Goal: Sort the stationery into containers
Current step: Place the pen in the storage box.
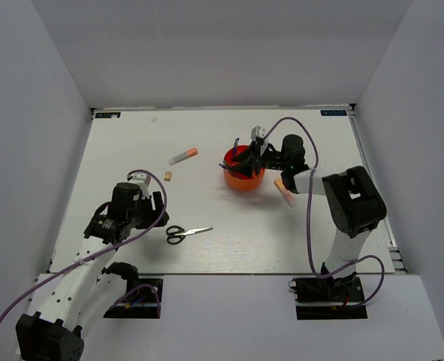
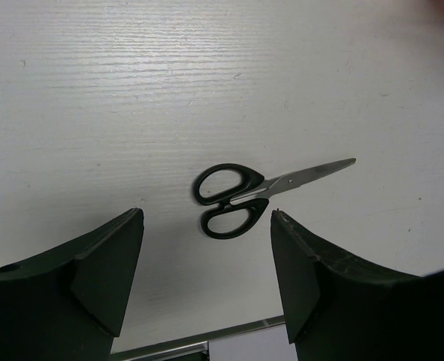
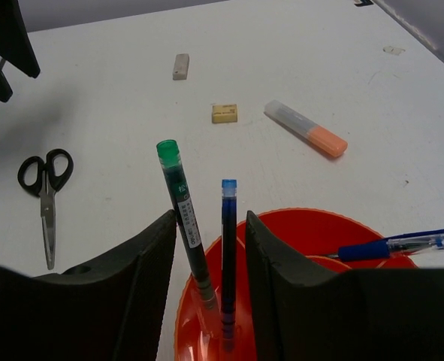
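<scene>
The orange-red cup [image 1: 237,180] stands right of centre, and its rim shows in the right wrist view [image 3: 334,226]. My right gripper [image 1: 253,156] hangs over it, open [image 3: 210,218]. A green-capped pen [image 3: 179,199] and a blue-capped pen [image 3: 228,241] stand in the cup between its fingers. A blue pen [image 3: 402,244] lies across the rim. The black-handled scissors [image 1: 188,234] lie near the front. My left gripper [image 2: 206,226] is open and empty just short of them [image 2: 233,199].
The orange-capped marker [image 1: 182,156] and the tan eraser [image 1: 168,176] lie left of the cup. A white eraser [image 3: 180,66] lies beyond the tan one [image 3: 224,113]. The peach highlighter [image 1: 285,192] lies under my right arm. White walls enclose the table.
</scene>
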You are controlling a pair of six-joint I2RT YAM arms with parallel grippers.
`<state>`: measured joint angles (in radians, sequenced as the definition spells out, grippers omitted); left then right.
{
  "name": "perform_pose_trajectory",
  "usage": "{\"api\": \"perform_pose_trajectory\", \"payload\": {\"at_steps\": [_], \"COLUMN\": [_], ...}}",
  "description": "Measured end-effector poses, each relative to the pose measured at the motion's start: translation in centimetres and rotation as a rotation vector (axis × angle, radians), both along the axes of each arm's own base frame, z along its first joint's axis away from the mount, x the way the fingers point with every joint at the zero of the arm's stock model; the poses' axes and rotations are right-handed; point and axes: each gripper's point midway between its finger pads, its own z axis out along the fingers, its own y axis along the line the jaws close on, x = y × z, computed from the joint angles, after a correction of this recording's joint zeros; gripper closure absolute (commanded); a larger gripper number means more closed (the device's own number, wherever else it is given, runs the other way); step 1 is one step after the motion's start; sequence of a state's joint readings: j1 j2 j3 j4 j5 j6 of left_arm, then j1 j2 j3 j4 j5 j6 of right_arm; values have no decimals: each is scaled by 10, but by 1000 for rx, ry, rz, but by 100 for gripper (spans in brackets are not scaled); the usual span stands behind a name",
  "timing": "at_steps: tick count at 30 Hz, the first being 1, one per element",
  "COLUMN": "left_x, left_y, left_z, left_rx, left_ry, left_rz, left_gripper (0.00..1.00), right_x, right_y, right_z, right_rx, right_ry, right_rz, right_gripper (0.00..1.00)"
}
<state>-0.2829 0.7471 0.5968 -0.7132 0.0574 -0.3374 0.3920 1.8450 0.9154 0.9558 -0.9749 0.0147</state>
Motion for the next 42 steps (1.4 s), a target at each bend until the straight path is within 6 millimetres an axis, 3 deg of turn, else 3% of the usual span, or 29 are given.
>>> {"api": "perform_pose_trajectory", "payload": {"at_steps": [5, 10, 12, 17, 25, 31, 32, 34, 37, 40, 41, 42], "left_x": [0, 0, 0, 0, 0, 0, 0, 0, 0, 0, 0, 0], "left_y": [0, 0, -1, -1, -1, -1, -1, -1, -1, -2, -2, -2], "left_z": [1, 1, 1, 1, 1, 2, 2, 2, 2, 3, 3, 3], "left_rx": [-1, -3, -3, -3, -5, -6, -6, -7, -8, -11, -13, -17], "left_ry": [-3, -2, -2, -3, -5, -9, -9, -8, -9, -12, -12, -11], "left_rz": [-1, -2, -2, -2, -3, -3, -3, -4, -4, -4, -5, -3], "left_gripper": [22, 22, 22, 22, 22, 22, 22, 22, 23, 38, 67, 82], "right_x": [-2, -2, -3, -5, -6, -8, -8, -7, -7, -5, -3, 2], "right_y": [-4, -8, -10, -13, -20, -22, -22, -23, -27, -38, -44, -49], "right_z": [-8, -16, -18, -18, -18, -22, -21, -19, -14, -10, -7, -2], "right_rx": [-44, -83, -94, -116, -154, -174, -174, -174, -186, -246, -288, -321], "right_ry": [-2, -6, -9, -23, -44, -34, -36, -49, -10, 59, 108, 150], "right_rz": [-14, -29, -34, -44, -56, -60, -61, -66, -105, -183, -228, -271], "right_gripper": [58, 82, 84, 49, 47, 54, 56, 71, 100, 100, 100, 100]}}
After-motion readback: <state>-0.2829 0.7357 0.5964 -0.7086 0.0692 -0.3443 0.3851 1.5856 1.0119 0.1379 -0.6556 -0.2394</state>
